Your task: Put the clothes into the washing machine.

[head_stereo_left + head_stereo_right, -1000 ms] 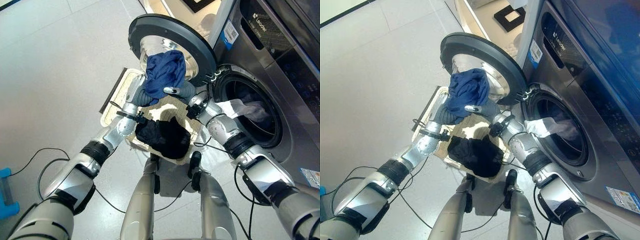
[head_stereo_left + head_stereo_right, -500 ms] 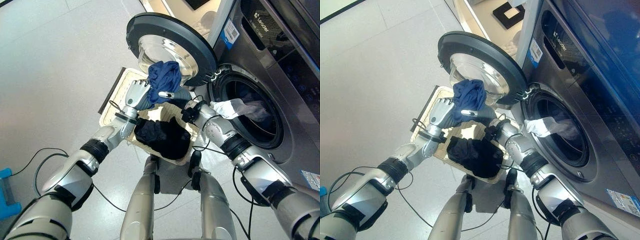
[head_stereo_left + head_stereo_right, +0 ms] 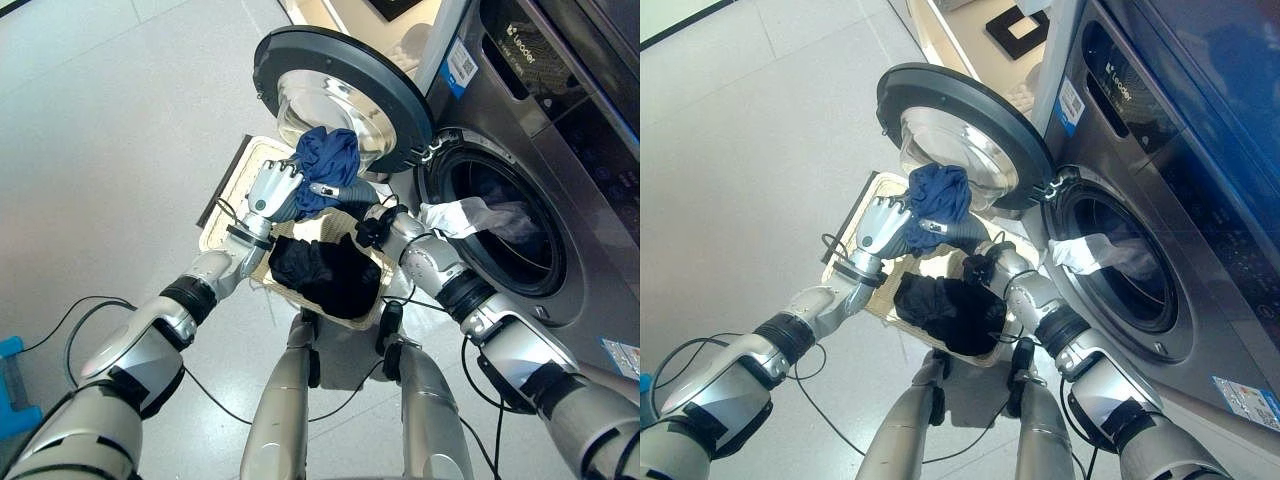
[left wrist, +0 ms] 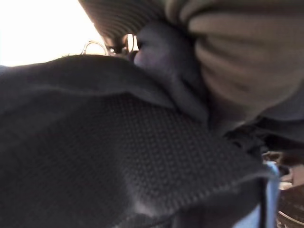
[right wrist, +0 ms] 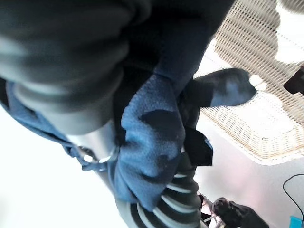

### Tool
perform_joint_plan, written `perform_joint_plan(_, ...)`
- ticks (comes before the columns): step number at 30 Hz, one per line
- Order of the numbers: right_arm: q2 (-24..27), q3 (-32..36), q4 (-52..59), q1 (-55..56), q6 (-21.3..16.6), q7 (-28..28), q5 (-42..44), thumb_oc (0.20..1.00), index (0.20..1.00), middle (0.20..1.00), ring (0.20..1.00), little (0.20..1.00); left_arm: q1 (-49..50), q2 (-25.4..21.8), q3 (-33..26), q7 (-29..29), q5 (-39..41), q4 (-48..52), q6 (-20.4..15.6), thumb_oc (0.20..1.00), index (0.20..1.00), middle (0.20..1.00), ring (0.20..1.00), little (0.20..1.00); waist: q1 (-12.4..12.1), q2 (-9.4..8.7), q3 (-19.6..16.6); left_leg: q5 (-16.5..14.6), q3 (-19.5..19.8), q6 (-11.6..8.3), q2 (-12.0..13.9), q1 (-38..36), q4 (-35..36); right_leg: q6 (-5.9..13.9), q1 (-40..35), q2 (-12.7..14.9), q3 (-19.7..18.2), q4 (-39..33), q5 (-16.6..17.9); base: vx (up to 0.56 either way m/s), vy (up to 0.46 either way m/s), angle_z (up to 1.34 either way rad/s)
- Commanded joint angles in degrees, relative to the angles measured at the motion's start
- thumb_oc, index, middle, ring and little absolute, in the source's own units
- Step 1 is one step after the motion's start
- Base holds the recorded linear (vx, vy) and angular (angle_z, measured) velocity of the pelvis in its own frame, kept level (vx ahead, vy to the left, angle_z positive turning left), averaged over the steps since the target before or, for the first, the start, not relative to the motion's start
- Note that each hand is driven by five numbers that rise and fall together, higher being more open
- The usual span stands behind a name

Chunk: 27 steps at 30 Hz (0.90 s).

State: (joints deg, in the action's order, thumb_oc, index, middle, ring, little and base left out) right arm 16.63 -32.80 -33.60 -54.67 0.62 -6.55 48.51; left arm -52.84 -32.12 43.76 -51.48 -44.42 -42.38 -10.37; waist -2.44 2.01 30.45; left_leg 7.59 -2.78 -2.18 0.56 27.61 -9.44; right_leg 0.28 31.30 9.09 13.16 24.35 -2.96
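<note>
Two hands meet on a bunched blue garment (image 3: 328, 165) held up above a white wicker basket (image 3: 228, 195) on the floor, just below the round open door (image 3: 340, 85) of the washing machine (image 3: 560, 170). The left hand (image 3: 270, 192) comes up from the lower left with its arm stretched forward; its fingers lie against the left side of the blue cloth, and how far they curl into it cannot be told, since its wrist view is covered by dark fabric. The right hand (image 3: 345, 191) reaches in from the right, forearm angled across the basket toward the left; its fingers are wrapped in the folds of the blue garment, which drapes over them in the right wrist view (image 5: 152, 142). A black garment (image 3: 330, 275) lies in the near end of the basket, beneath both hands and apart from them. A white cloth (image 3: 460, 215) hangs out over the rim of the machine's drum opening, with more clothes dim inside.
</note>
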Motion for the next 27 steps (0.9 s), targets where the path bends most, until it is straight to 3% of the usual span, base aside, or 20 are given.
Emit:
perform_joint_plan(1,-8.2,-2.5,9.6,-2.2,-1.4,-3.7,0.8,0.2,0.2,0.2,0.2,0.2,-7.6,3.3,-1.3,-2.6,-3.5,0.4,0.1,0.2,0.2,0.2,0.2,0.2,0.0,-1.22,-0.7,-6.5,-2.7,-1.58,-3.2,0.3,-5.2,4.39,-2.6,-1.6,1.2,-6.0,2.8,0.0,0.0,0.0)
perform_joint_plan(14,-7.8,0.2,9.1,-1.6,-4.6,-4.8,7.5,0.2,0.2,0.2,0.2,0.2,-8.4,2.5,-2.2,-1.1,0.1,-0.1,0.6,0.2,0.2,0.2,0.2,0.2,0.2,-1.3,-0.7,-6.4,-2.7,-1.52,-3.3,0.0,-4.8,4.72,-2.6,-1.8,0.9,-6.0,3.1,0.0,0.0,0.0)
perform_joint_plan(15,-7.7,0.6,9.1,-1.3,-5.3,-4.7,9.0,0.2,0.2,0.2,0.2,0.2,-8.2,2.6,-2.6,-1.1,0.5,-0.6,0.4,0.492,0.492,0.492,0.492,0.492,0.3,-1.36,-0.7,-6.4,-2.7,-1.56,-3.3,0.1,-4.8,4.77,-2.5,-1.8,0.8,-6.0,3.2,0.0,0.0,0.0)
perform_joint_plan(16,-7.6,0.9,9.2,-1.0,-5.9,-4.4,9.8,0.2,0.2,0.2,0.2,0.2,-7.8,2.6,-3.0,-0.6,0.8,-0.7,0.4,1.0,1.0,1.0,1.0,1.0,0.3,-1.36,-0.7,-6.4,-2.7,-1.59,-3.3,0.2,-4.8,4.79,-2.3,-1.9,0.6,-6.0,3.2,0.0,0.0,0.0)
perform_joint_plan(21,-6.6,3.3,10.1,2.1,-11.0,-6.0,16.5,0.2,0.2,0.2,0.2,0.2,-5.8,2.3,-5.0,-0.6,4.7,-1.5,0.5,1.0,1.0,1.0,1.0,1.0,1.0,-1.38,-0.7,-6.3,-3.0,-1.44,-3.1,0.7,-4.5,5.05,-1.4,-2.3,0.1,-5.9,3.3,0.0,0.004,-0.01)
perform_joint_plan(23,-5.9,5.0,10.7,4.5,-14.6,-6.5,18.9,0.2,0.2,0.2,0.2,0.2,-4.0,2.3,-6.5,-1.1,7.8,-2.5,-0.6,1.0,1.0,1.0,1.0,1.0,1.4,-1.4,-0.7,-6.4,-3.2,-1.46,-3.0,1.1,-4.5,5.22,-0.8,-2.5,-0.1,-5.7,3.2,0.0,0.015,-0.05)
perform_joint_plan(27,-4.9,8.3,9.8,9.3,-18.3,-8.6,24.7,0.2,0.2,0.2,0.2,0.2,0.5,3.8,-11.5,-2.6,14.4,-4.2,-3.0,1.0,1.0,1.0,1.0,1.0,2.2,-1.53,-0.7,-6.6,-3.5,-1.5,-2.8,1.8,-4.2,5.5,0.3,-2.9,-0.5,-5.6,3.1,0.0,0.003,-0.01)
